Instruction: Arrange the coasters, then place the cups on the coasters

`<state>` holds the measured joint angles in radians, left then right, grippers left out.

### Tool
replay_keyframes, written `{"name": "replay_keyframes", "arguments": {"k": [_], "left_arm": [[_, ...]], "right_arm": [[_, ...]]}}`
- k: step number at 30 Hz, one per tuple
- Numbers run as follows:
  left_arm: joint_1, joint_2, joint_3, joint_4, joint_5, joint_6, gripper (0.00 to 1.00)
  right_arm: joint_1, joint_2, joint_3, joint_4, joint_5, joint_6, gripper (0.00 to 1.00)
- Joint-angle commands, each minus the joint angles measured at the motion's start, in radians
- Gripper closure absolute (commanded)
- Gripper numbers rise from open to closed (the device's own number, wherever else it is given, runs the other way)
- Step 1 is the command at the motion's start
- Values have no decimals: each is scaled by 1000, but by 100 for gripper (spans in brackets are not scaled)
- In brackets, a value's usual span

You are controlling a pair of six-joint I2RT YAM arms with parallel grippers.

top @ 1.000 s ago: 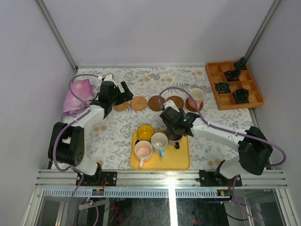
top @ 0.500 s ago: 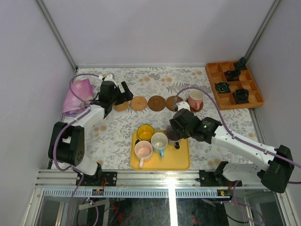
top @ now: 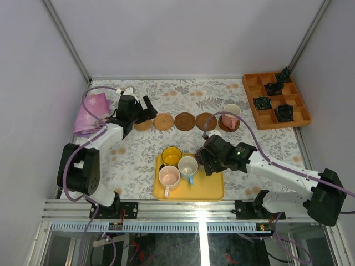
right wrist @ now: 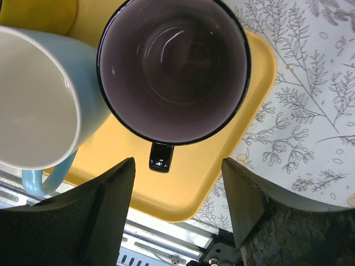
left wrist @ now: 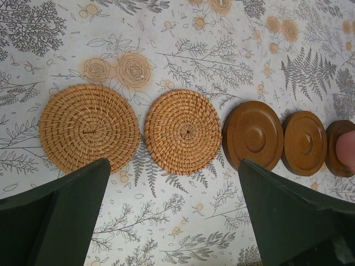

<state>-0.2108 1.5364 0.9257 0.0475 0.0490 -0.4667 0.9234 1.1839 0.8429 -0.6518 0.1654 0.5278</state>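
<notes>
Five coasters lie in a row at the back: two woven tan ones [left wrist: 89, 128] [left wrist: 183, 132] and three dark wooden ones [left wrist: 252, 134] [left wrist: 304, 143] [left wrist: 336, 141]. A salmon pink cup [top: 230, 114] stands on the rightmost coaster. My left gripper [left wrist: 172, 188] hangs open just in front of the woven pair, holding nothing. On the yellow tray [top: 202, 187] stand the yellow cup [top: 171, 155], the white-and-blue cup [top: 187, 165] and the pale pink cup [top: 168, 176]. The purple cup [right wrist: 173, 66] stands at the tray's right end. My right gripper [right wrist: 177, 188] is open above it, a finger on either side of its handle [right wrist: 161, 157], not touching.
An orange compartment tray [top: 270, 117] holding small black objects sits at the back right. A pink cloth [top: 91, 113] lies at the back left beside the left arm. The metal rail of the table's near edge [right wrist: 155, 244] shows just past the yellow tray.
The right arm has swung its elbow out to the right and brought its gripper nearer over the purple cup. The left arm and all cups have stayed put.
</notes>
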Motion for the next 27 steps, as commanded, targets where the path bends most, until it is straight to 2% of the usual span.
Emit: {"name": "replay_keyframes", "arguments": {"k": [1, 11, 15, 18, 21, 23, 24, 27], "left_arm": [[-6, 8, 29, 0, -1, 20, 0], [-6, 2, 15, -6, -9, 20, 0], [-6, 1, 15, -8, -11, 22, 0], [-4, 1, 15, -10, -13, 23, 0], [-5, -2, 13, -13, -17, 25, 0], [-6, -2, 13, -14, -21, 26, 0], [-5, -2, 12, -14, -22, 28, 0], [-6, -3, 13, -12, -21, 28, 0]], "right_arm": [[11, 33, -17, 50, -39, -5, 31], [11, 116, -14, 106, -22, -18, 42], [11, 143, -8, 108, -7, -20, 50], [12, 153, -12, 107, 2, -10, 60], [12, 161, -14, 95, 19, -1, 74], [12, 161, -13, 82, 31, 1, 97], [11, 158, -12, 77, 36, 2, 99], [11, 130, -10, 74, 45, -2, 100]]}}
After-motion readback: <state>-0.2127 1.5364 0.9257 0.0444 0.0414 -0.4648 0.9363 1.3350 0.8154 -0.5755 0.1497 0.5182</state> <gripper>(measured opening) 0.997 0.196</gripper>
